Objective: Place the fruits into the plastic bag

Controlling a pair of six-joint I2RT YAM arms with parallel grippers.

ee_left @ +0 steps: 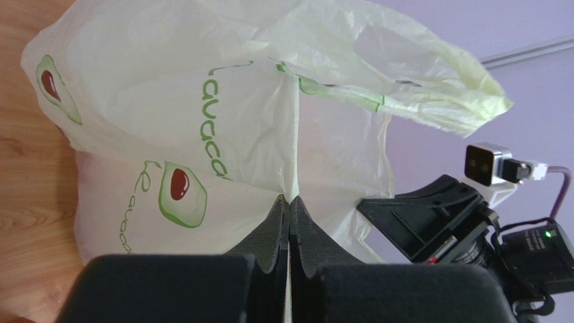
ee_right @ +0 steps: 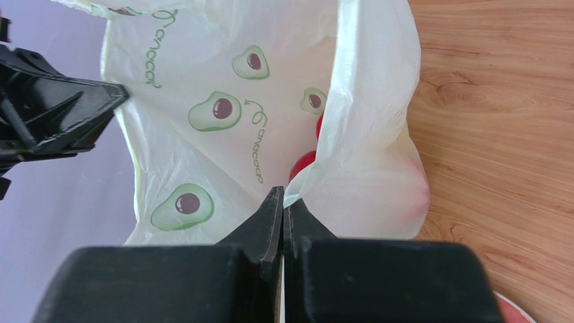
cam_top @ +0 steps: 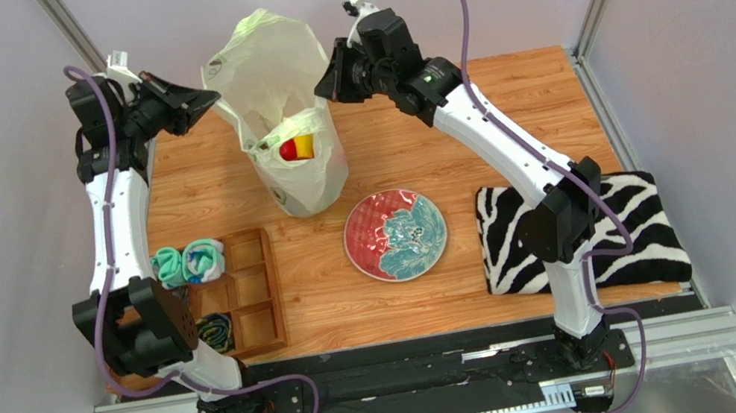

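The pale yellow-green plastic bag point(cam_top: 279, 109) stands at the back middle of the table, printed with green avocado marks. My left gripper point(cam_top: 213, 100) is shut on its left edge, and my right gripper point(cam_top: 322, 87) is shut on its right edge. Both hold it up and spread. The left wrist view shows the film point(ee_left: 222, 121) pinched between the shut jaws. The right wrist view shows the bag's rim point(ee_right: 364, 134) pinched too. Red round fruits point(ee_right: 304, 161) and a yellow fruit point(cam_top: 305, 147) lie inside the bag. The other fruits are hidden.
A red-and-teal patterned plate point(cam_top: 395, 235) lies in front of the bag. A zebra-striped cloth point(cam_top: 576, 232) is at the right. A wooden compartment tray point(cam_top: 246, 296) with rolled teal cloth bundles point(cam_top: 189, 263) sits at the left.
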